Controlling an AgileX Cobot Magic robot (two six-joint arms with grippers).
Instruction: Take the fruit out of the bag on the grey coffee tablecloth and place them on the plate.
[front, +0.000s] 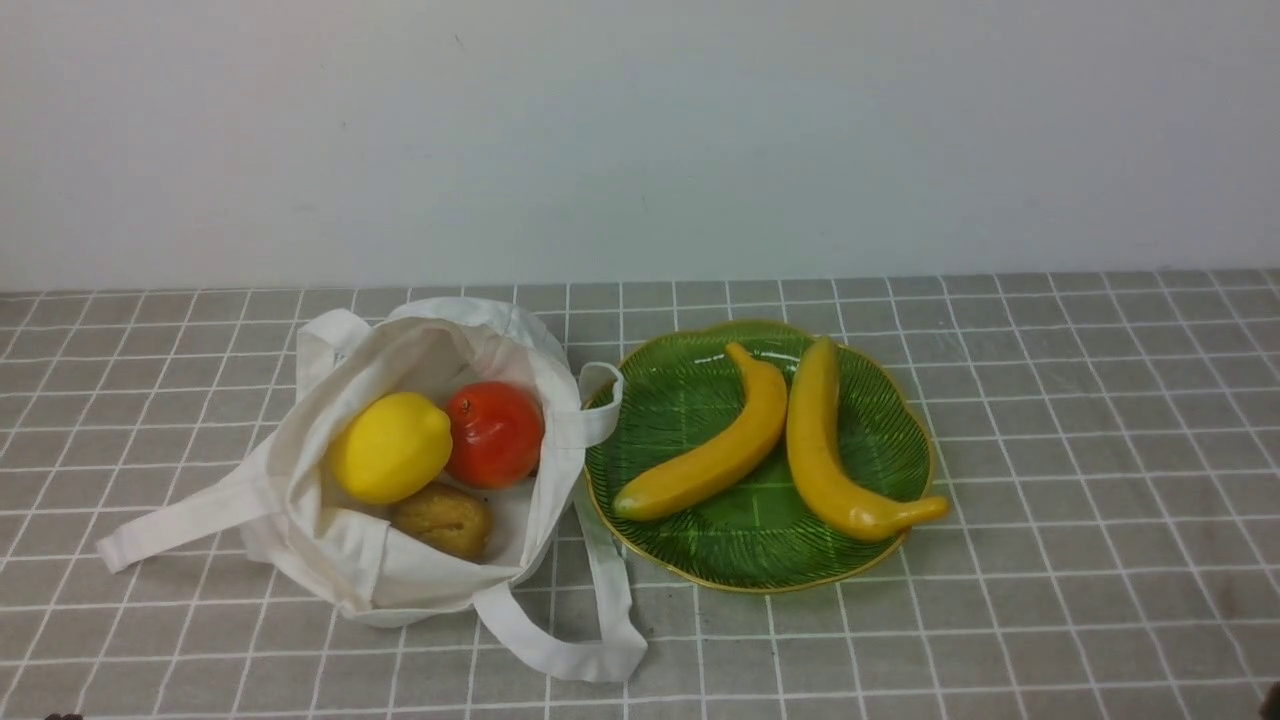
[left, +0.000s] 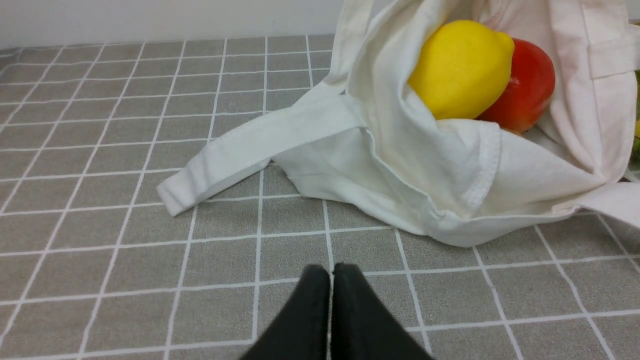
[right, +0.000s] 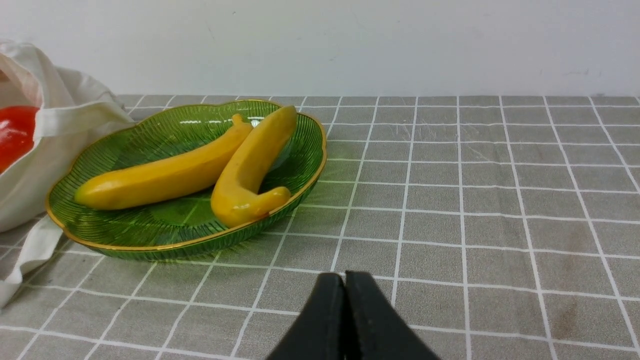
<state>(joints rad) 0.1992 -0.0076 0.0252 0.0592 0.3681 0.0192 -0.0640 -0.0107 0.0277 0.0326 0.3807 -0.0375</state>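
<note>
Left gripper (left: 331, 272) hangs low over the tablecloth (front: 1080, 420), near side of the bag (front: 330, 540); fingers pressed together, nothing held. Bag lies open on the left, mouth up. Inside: lemon (front: 391, 446), red-orange fruit (front: 494, 433) touching it, brown lumpy fruit (front: 441, 520) nearer. One strap (front: 600, 400) overlaps the plate (front: 700, 390) rim. Plate just right of the bag holds two bananas (front: 703, 462) (front: 830, 450) side by side. Right gripper (right: 345, 280) low, near side of plate, closed and empty.
</note>
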